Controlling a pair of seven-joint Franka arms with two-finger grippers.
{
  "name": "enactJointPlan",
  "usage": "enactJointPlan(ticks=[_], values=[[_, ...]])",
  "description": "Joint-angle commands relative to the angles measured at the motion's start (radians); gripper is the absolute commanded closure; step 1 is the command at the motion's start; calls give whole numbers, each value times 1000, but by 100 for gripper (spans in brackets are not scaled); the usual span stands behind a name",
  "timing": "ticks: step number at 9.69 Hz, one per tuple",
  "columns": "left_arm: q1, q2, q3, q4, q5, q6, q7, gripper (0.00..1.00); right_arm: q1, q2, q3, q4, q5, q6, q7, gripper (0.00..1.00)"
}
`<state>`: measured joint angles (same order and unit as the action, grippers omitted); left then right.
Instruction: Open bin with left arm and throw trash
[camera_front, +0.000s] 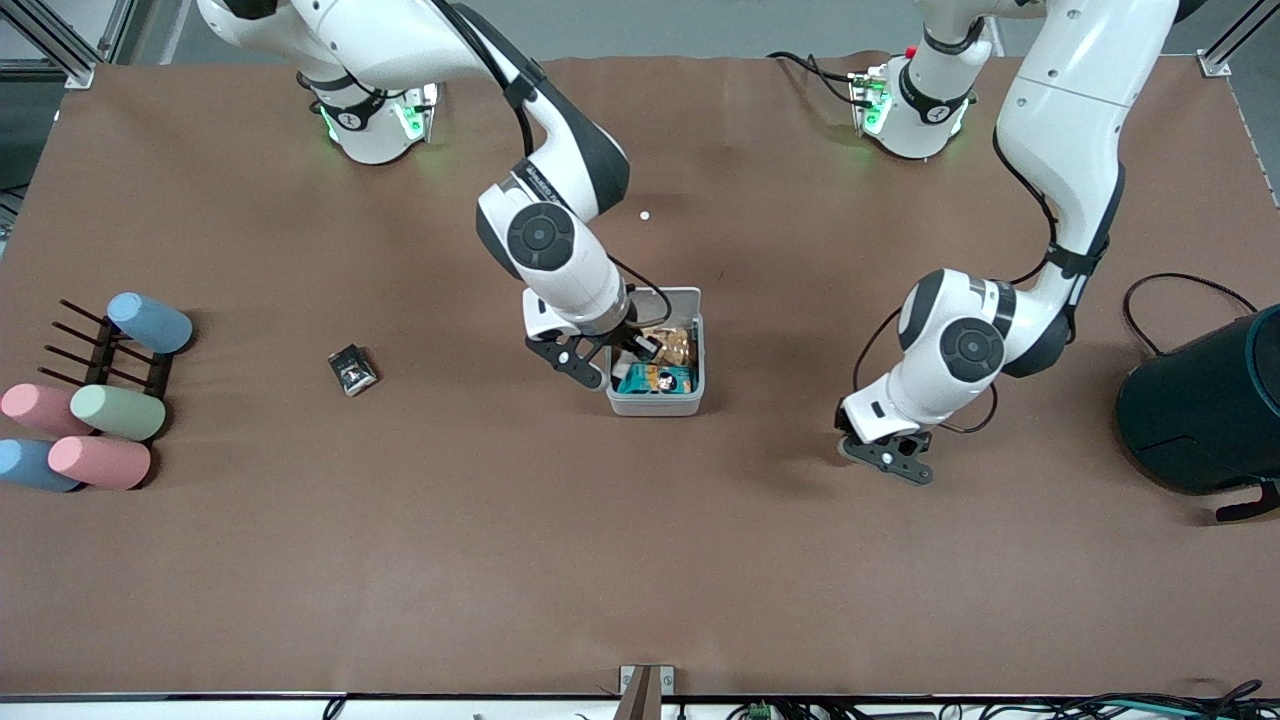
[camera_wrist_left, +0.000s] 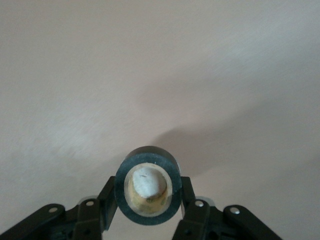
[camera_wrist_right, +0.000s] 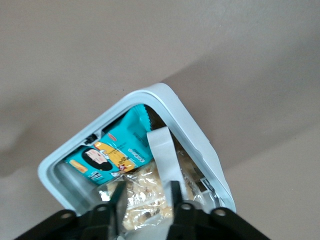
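Logging stock, we found the left gripper (camera_wrist_left: 146, 200) clamping the black ring (camera_wrist_left: 147, 187) above bare table (camera_front: 700, 560); right gripper (camera_wrist_right: 146, 197), fingers parted, over the open bin (camera_front: 690, 400); foil packet (camera_front: 352, 369) toward the right arm's end.

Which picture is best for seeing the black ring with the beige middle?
The left wrist view: the black ring is at its bottom centre, clamped between the left gripper fingers over bare table. The front view shows that gripper but hides the ring. The right wrist view shows only the bin.
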<state>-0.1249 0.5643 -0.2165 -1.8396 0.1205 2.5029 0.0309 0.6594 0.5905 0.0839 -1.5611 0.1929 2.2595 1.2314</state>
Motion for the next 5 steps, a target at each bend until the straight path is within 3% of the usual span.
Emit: enactJointPlan(ticks=[1,3,5], values=[[-13,-17,-73,63,4,-94,-143,98,-12,-3,-9,13,8,-38,-4,10],[-68,-8,-132,169,8,-203,-364,97,-79,-61,-7,19,19,-191,-19,11],[-151,-6,-132,197,8,-205,-507,97,-121,-93,-10,16,19,-259,-40,12]])
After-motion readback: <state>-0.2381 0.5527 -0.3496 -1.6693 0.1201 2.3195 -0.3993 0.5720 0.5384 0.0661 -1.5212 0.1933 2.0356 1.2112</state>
